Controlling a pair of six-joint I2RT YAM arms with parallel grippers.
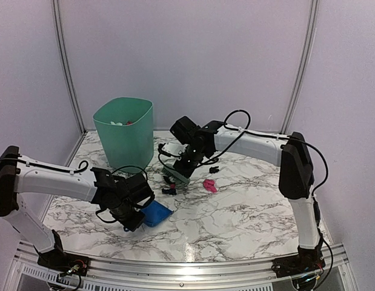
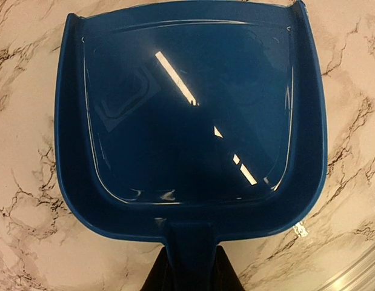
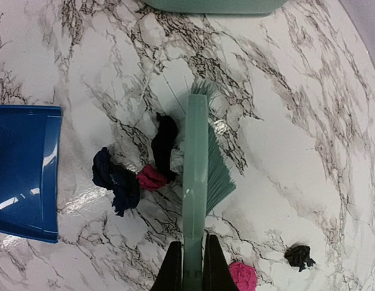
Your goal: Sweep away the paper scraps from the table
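Clamping dustpan, left gripper | right gripper clamps brush | paper scraps near dustpan lip

No legible text, label, brand or number that I can find on the counter in any view. The dustpan floor carries an embossed outline; unreadable.
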